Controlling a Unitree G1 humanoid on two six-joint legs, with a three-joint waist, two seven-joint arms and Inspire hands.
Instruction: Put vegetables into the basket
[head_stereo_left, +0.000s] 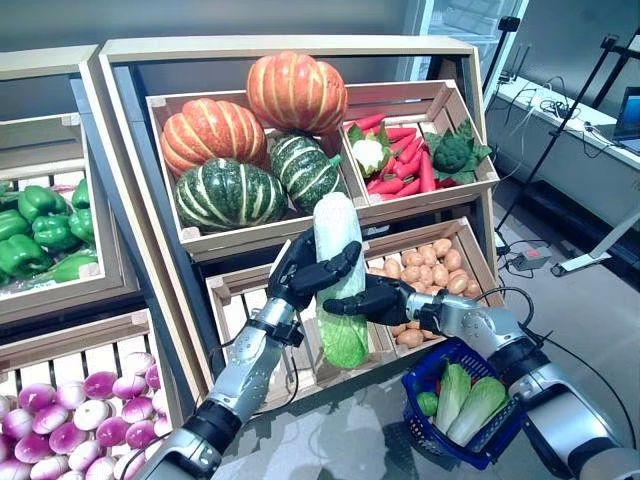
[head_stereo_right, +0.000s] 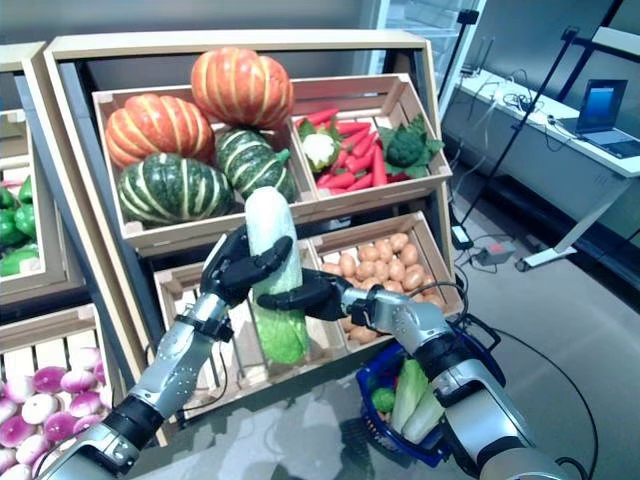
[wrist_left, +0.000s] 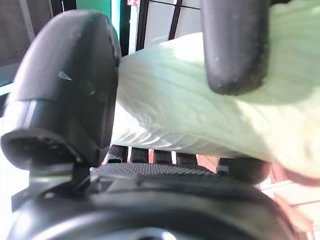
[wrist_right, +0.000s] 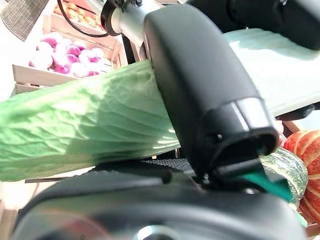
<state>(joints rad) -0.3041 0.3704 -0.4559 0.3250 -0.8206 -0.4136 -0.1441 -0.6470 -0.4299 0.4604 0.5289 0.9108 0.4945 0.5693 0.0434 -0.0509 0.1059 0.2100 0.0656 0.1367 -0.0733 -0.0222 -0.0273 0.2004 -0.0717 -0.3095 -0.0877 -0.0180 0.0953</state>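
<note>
A long napa cabbage (head_stereo_left: 338, 250), white at one end and green at the other, stands upright in front of the wooden stand. My left hand (head_stereo_left: 305, 268) is curled round its upper white part (wrist_left: 200, 120). My right hand (head_stereo_left: 372, 298) is curled round its middle from the other side, and the green leafy part (wrist_right: 75, 130) shows past my right thumb (wrist_right: 200, 90). The blue basket (head_stereo_left: 425, 430) stands on the floor at the lower right. It holds two more napa cabbages (head_stereo_left: 468, 400) and a small green vegetable (head_stereo_left: 428, 403).
The wooden stand (head_stereo_left: 290, 48) with crates of vegetables fills the back. A second stand (head_stereo_left: 60, 300) is at the left. A desk with a laptop (head_stereo_right: 600, 105), tripod legs and cables stand on the grey floor at the right.
</note>
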